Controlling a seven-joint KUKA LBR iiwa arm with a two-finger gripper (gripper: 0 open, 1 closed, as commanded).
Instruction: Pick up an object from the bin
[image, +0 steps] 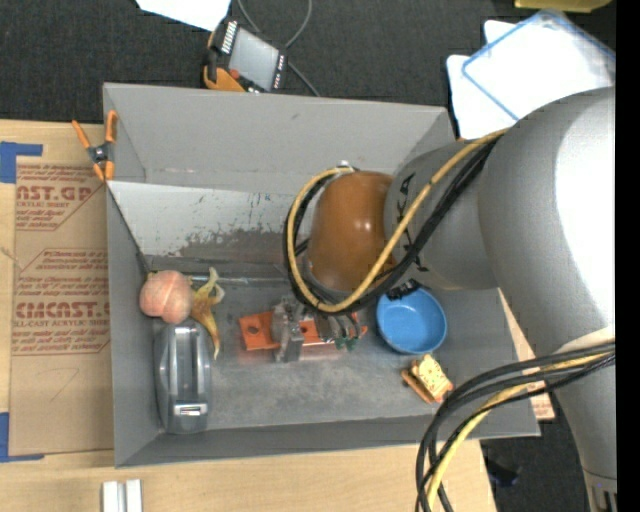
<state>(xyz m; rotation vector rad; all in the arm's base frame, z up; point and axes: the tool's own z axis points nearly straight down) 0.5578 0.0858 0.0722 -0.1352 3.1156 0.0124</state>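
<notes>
the cardboard (55, 290) left of the bin (270, 135) bears red print reading "cell-cast acrylic sheet" and, larger, "cast".

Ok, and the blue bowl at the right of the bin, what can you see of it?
The small round blue bowl looks like smooth plastic. It stands upright, open side up, on the floor of the grey metal bin at its right, and looks empty. The robot arm hides its upper edge. A small tan block lies close below it.
</notes>
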